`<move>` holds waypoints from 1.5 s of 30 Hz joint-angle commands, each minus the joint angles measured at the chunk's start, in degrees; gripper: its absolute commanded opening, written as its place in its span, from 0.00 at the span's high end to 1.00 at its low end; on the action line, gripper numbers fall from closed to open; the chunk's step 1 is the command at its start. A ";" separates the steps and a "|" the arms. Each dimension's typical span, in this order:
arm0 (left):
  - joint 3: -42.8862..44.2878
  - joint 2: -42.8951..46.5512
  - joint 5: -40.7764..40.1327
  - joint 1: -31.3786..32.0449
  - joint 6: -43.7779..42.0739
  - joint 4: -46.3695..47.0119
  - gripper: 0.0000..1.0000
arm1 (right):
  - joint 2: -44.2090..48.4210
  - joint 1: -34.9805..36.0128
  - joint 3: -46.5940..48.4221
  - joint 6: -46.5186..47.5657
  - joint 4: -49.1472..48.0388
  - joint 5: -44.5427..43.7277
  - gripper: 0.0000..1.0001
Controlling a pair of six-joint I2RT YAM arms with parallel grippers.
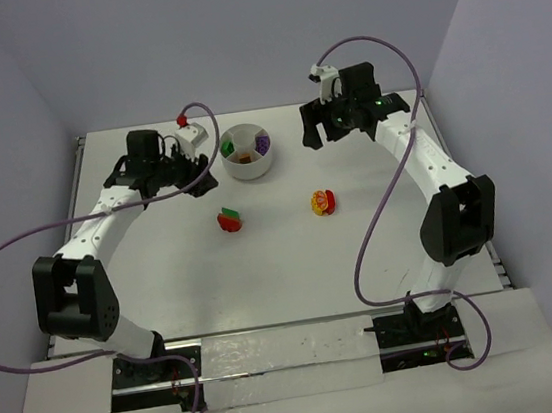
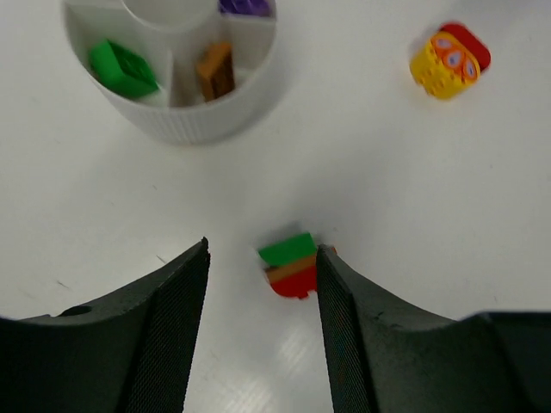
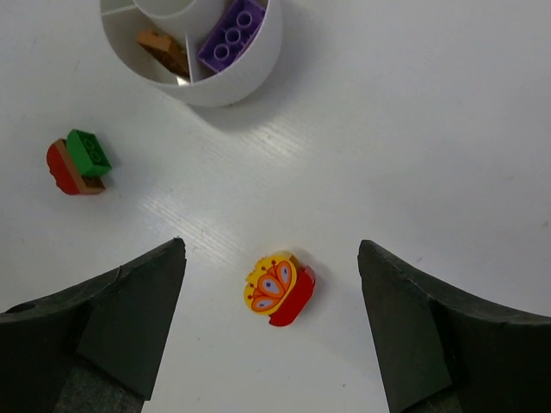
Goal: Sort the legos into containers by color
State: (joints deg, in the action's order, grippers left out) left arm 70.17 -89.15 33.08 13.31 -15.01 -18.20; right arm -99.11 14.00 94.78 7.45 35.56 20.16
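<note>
The white bowl [image 1: 251, 173] stands at the back centre and holds a green brick [image 2: 123, 69], an orange-brown brick [image 2: 215, 71] and a purple brick [image 3: 232, 34] in separate wedges. A stacked green, orange and red lego [image 1: 229, 219] lies on the table in front of it. A yellow-and-red lego [image 1: 323, 202] lies to its right. My left gripper [image 1: 195, 174] is open and empty. In the left wrist view [image 2: 263, 249] the stack [image 2: 291, 265] shows against its right finger. My right gripper [image 1: 325, 130] is open and empty, with the yellow-and-red lego [image 3: 277, 288] between its fingers in the right wrist view [image 3: 271, 248].
The bowl [image 2: 198, 120] and the yellow-and-red lego [image 2: 449, 58] lie beyond the left fingers. In the right wrist view the bowl [image 3: 250, 73] is at the top and the stack [image 3: 77, 161] at the left. Grey walls enclose the white table [image 1: 286, 286].
</note>
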 commanded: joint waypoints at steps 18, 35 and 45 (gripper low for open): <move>12.38 -16.84 13.45 2.48 -74.67 -42.98 0.26 | 4.80 0.15 -7.67 1.34 -2.35 1.46 0.11; 12.46 -24.79 7.26 6.02 -74.03 -31.32 0.06 | 4.97 0.16 -8.79 0.19 -0.85 3.22 0.08; 14.24 -29.08 5.00 6.02 -74.11 -31.85 0.04 | 4.70 0.24 -9.42 -0.80 -0.90 4.30 0.08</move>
State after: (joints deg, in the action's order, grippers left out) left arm 82.54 -117.54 38.34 19.35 -88.58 -50.81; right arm -96.88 14.00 85.72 7.89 35.31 22.83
